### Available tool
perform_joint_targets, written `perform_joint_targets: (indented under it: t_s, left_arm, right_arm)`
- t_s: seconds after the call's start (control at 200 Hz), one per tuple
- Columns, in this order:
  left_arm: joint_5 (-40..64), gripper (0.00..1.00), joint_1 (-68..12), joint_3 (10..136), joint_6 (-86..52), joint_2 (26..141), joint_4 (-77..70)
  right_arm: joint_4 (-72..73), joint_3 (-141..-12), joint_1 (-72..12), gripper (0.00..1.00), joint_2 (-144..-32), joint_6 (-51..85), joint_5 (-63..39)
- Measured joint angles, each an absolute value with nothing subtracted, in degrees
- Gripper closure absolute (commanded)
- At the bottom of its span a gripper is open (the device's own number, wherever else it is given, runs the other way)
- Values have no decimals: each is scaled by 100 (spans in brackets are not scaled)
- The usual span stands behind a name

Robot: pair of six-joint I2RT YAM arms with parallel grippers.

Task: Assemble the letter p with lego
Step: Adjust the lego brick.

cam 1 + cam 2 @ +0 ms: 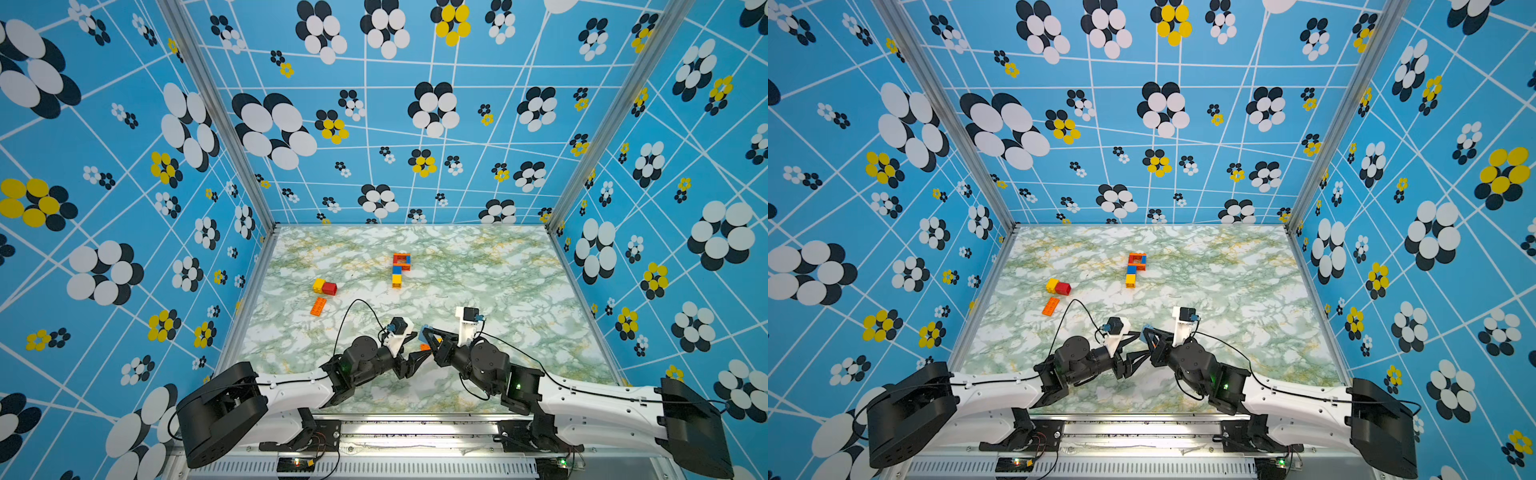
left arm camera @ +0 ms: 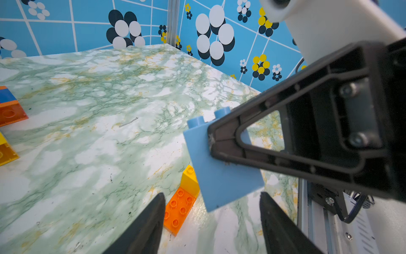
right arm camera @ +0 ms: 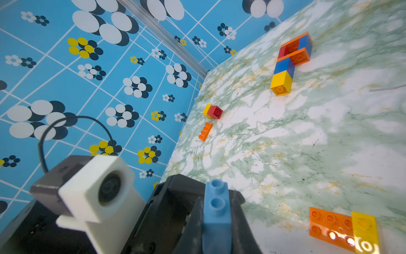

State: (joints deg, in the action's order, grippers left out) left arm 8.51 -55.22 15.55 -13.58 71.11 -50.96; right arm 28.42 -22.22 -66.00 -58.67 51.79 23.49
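Near the front edge of a marble table (image 1: 519,282), the right gripper (image 1: 428,334) clamps a pale blue brick (image 2: 222,173), while the left gripper (image 2: 212,194) has its jaws apart on either side of the brick's lower end. Far behind lies a lego letter P (image 1: 400,268) that looks nearly complete, probably awaiting this brick. Loose bricks (image 1: 325,286) rest to its left, and an orange plate (image 2: 179,211) with a yellow brick (image 2: 190,180) lies under the grippers.

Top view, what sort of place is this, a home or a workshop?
Probably a robot test booth: two arms mounted on a metal rail, printed flower walls boxing in a marble-look table, toy bricks laid out.
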Motion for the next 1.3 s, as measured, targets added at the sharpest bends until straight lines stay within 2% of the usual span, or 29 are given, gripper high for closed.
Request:
perform_joint_targets:
  t_s: [0.175,0.335,0.505,0.52,0.57,0.695,0.945,1.144,1.299]
  left_arm:
    - [856,35,-5522,1597,-1393,7126,-5282]
    - [856,44,-5522,1603,-1411,7185,-5339]
    - [878,56,-5522,1658,-1391,7225,-5284]
    - [878,60,-5522,1662,-1391,7225,-5269]
    - [875,66,-5522,1673,-1380,7225,-5227]
    - [812,74,-5518,1723,-1369,7225,-5009]
    - [814,77,-5522,1793,-1240,7175,-4716]
    - [982,78,-5553,1951,-1033,7085,-4460]
    - [1271,78,-5553,1990,-816,7032,-4233]
  right_arm:
    - [2982,-2132,-6622,100,-5940,5218,2351]
    - [3063,-2123,-6626,100,-5966,5216,2344]
    - [3162,-2123,-6624,100,-6062,5218,2296]
    - [3181,-2123,-6624,100,-6075,5216,2300]
    - [3208,-2123,-6619,100,-6112,5221,2314]
    - [3208,-2123,-6613,100,-6184,5256,2353]
    - [3048,-2119,-6611,100,-6119,5286,2340]
    - [2578,-2123,-6569,82,-5669,5293,2193]
    - [1861,-2187,-6237,67,-5242,5212,1520]
